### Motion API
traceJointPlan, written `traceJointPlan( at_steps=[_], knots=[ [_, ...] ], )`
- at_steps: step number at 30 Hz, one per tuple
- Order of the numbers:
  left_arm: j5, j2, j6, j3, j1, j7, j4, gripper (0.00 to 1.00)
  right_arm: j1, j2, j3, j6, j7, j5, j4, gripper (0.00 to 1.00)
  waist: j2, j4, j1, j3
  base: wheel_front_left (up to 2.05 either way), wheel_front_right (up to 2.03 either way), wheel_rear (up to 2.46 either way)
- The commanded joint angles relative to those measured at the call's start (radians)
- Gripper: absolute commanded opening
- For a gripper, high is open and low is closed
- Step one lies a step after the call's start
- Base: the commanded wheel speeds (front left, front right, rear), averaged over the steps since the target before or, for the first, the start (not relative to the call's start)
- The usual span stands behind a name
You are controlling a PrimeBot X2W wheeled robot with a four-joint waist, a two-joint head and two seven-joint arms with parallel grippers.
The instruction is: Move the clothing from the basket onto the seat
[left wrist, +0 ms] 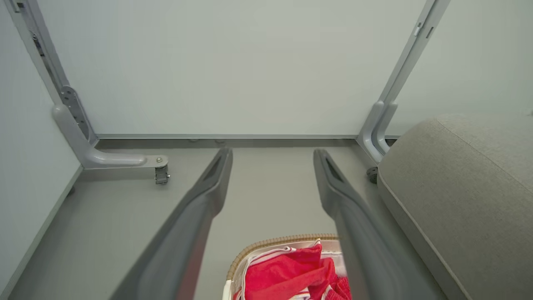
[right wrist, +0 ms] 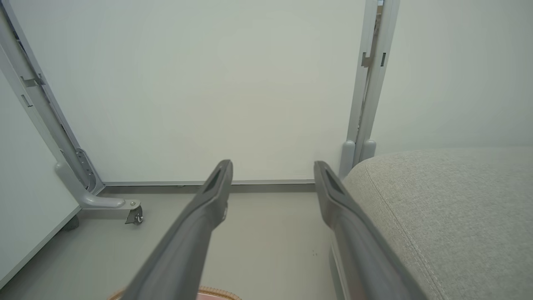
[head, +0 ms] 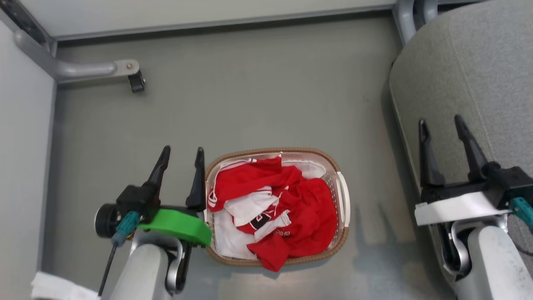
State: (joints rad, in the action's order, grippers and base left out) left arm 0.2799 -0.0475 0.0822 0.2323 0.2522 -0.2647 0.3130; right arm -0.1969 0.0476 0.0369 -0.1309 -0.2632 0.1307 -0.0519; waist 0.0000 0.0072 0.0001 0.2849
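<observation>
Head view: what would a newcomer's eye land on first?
The red clothing, heaped in the basket on the floor at centre, with one end spilling over the near rim. The left gripper, jaws open, is just left of the basket. The right gripper, jaws open, is at the edge of the grey seat on the right.

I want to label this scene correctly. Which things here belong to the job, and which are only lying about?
Belong to the job: the red clothing, the basket holding it, the grey seat, the left hand and the right hand, both open.

Only lying about: the metal foot with its caster, the wall panel, the floor.
</observation>
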Motion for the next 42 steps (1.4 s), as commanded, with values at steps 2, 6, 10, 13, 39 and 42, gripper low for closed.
traceJointPlan(
  at_steps=[2, 6, 10, 13, 39, 42],
  knots=[
    [-0.023, -0.005, 0.014, 0.034, 0.085, 0.000, 0.056, 1.00, -0.052, 0.005, 0.017, 0.000, -0.002, 0.000, 0.018, 1.00, 0.0000, -0.037, -0.0001, 0.214, 0.00, 0.00, 0.00],
    [-0.052, -0.006, 0.032, 0.119, 0.211, 0.000, 0.200, 1.00, -0.121, 0.005, 0.032, 0.000, -0.002, 0.006, 0.040, 1.00, 0.0000, -0.052, -0.0001, 0.316, 0.00, 0.00, 0.00],
    [-0.057, -0.006, 0.044, 0.250, 0.307, 0.005, 0.353, 1.00, -0.180, 0.005, 0.035, 0.000, -0.002, 0.012, 0.062, 1.00, 0.0000, -0.071, -0.0001, 0.408, 0.00, 0.00, 0.00],
    [-0.029, -0.006, 0.048, 0.351, 0.367, 0.023, 0.430, 1.00, -0.213, 0.004, 0.029, 0.000, -0.002, 0.001, 0.079, 1.00, 0.0000, -0.081, -0.0001, 0.464, 0.00, 0.00, 0.00],
    [0.130, -0.006, 0.017, 0.701, 0.635, 0.115, 0.776, 0.00, -0.306, 0.004, -0.054, 0.000, -0.002, 0.108, 0.150, 1.00, 0.0000, -0.220, -0.0001, 0.650, 0.00, 0.00, 0.00],
    [0.138, -0.006, 0.022, 0.718, 0.637, 0.108, 0.769, 0.00, -0.305, 0.004, -0.051, 0.000, -0.002, 0.108, 0.142, 1.00, 0.0000, -0.218, -0.0001, 0.640, 0.00, 0.00, 0.00]
  ],
)
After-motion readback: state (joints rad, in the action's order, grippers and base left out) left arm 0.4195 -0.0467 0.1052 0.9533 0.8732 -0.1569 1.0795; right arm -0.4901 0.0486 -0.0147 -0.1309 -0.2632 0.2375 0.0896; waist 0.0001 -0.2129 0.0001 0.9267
